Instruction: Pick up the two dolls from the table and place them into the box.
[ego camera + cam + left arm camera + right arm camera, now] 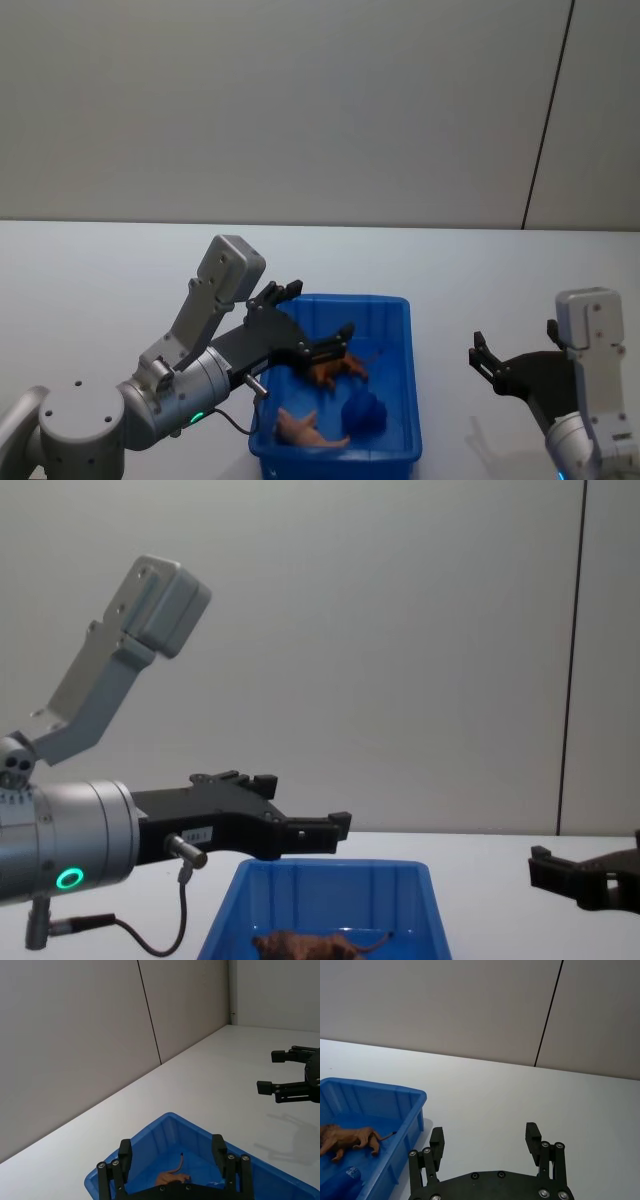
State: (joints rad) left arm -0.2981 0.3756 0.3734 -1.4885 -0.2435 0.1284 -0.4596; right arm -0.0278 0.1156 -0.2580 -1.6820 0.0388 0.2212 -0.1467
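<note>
The reddish-brown doll (335, 370) (350, 1140) (305, 945) stands on the floor of the blue box (400, 345) on the white table (100, 270). The pale pink doll (305, 428) lies in the box near its front wall. My left gripper (318, 315) (305, 802) hovers open and empty above the box, just over the brown doll (172, 1177). My right gripper (490, 360) (485, 1135) is open and empty above the table, to the right of the box.
A dark blue lump (363, 410) rests in the box beside the dolls. Bare tabletop surrounds the box (375, 1089). A grey wall with a dark vertical seam (548, 115) rises behind the table.
</note>
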